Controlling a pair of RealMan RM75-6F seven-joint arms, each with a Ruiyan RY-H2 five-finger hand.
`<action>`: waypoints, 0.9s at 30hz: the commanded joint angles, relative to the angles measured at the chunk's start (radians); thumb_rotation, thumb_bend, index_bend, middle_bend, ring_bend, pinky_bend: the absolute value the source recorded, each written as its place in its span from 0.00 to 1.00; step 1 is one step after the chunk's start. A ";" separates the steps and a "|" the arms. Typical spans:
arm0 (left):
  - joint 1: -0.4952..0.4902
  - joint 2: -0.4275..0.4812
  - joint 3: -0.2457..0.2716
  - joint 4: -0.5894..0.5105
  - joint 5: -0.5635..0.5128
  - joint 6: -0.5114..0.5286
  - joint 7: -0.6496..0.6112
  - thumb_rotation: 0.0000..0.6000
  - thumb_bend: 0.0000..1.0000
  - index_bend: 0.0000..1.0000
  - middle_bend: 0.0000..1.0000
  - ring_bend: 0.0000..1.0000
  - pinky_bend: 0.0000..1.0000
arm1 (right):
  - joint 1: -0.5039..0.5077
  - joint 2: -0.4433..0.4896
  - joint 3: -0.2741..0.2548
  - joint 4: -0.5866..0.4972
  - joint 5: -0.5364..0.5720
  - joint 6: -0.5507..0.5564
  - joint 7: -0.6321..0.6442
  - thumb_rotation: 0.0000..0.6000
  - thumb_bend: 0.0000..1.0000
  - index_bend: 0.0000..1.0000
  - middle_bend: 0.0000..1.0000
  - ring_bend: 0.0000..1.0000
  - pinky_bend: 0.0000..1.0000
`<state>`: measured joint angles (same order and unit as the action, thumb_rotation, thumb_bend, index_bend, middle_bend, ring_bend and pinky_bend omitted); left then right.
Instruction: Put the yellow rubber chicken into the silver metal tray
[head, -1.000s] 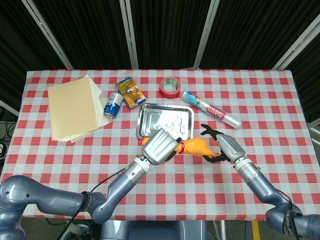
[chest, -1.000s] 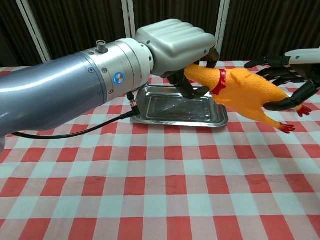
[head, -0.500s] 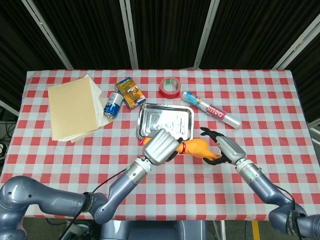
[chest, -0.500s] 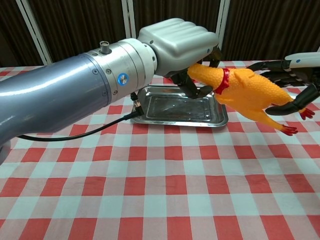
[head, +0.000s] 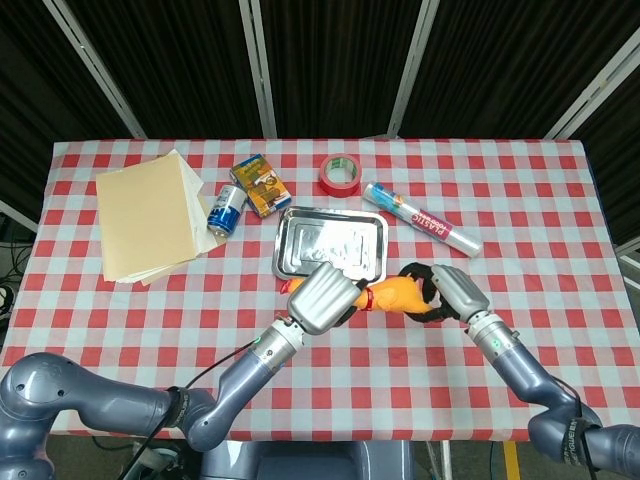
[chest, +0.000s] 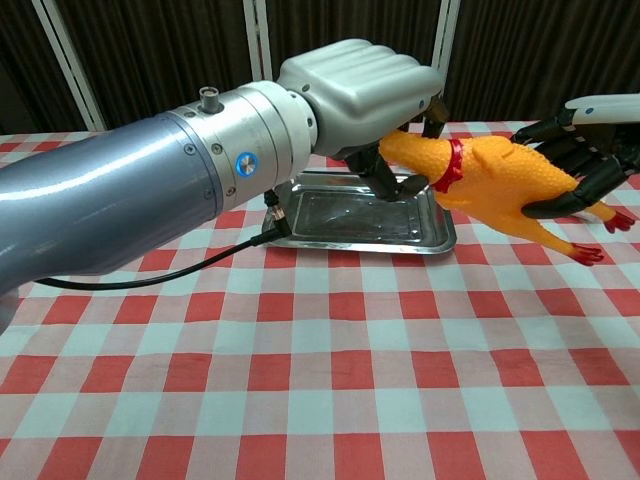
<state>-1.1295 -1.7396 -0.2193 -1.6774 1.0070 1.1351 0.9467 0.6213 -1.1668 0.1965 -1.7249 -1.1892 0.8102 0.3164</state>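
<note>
The yellow rubber chicken (head: 395, 295) (chest: 500, 185) with a red collar hangs well above the table, in front of the silver metal tray (head: 283, 250) (chest: 340, 215). My left hand (head: 322, 297) (chest: 360, 90) grips its head and neck, at the tray's near right corner. My right hand (head: 445, 292) (chest: 585, 150) has its dark fingers curled around the chicken's rear end, above and below the body. The chicken's red feet stick out to the right in the chest view. Nothing lies in the tray.
A stack of tan paper (head: 145, 215) lies at the far left. A blue can (head: 226, 210), a small box (head: 261, 184), a red tape roll (head: 340, 174) and a plastic wrap roll (head: 420, 218) lie around the tray's far side.
My right hand's fingers, spread around the chicken's rear before, have curled in onto it. The chicken and both hands have shifted slightly; the left hand keeps its grip on the head.
</note>
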 joint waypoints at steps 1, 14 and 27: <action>0.001 0.001 0.000 -0.003 -0.002 -0.003 -0.002 1.00 0.68 0.76 0.80 0.72 0.74 | -0.001 -0.004 0.002 0.004 0.004 0.006 -0.006 1.00 0.34 1.00 0.88 0.94 0.84; 0.006 0.011 0.002 -0.022 -0.012 -0.009 -0.005 1.00 0.68 0.76 0.80 0.72 0.74 | -0.008 -0.017 0.010 0.009 0.026 0.038 -0.032 1.00 0.46 1.00 1.00 1.00 0.95; 0.010 0.014 -0.004 -0.010 -0.001 0.004 -0.012 1.00 0.68 0.76 0.80 0.72 0.74 | -0.028 0.004 -0.012 0.013 -0.054 0.055 -0.010 1.00 0.27 0.12 0.24 0.16 0.12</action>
<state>-1.1197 -1.7250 -0.2238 -1.6880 1.0053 1.1386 0.9349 0.5947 -1.1670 0.1882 -1.7149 -1.2360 0.8666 0.3005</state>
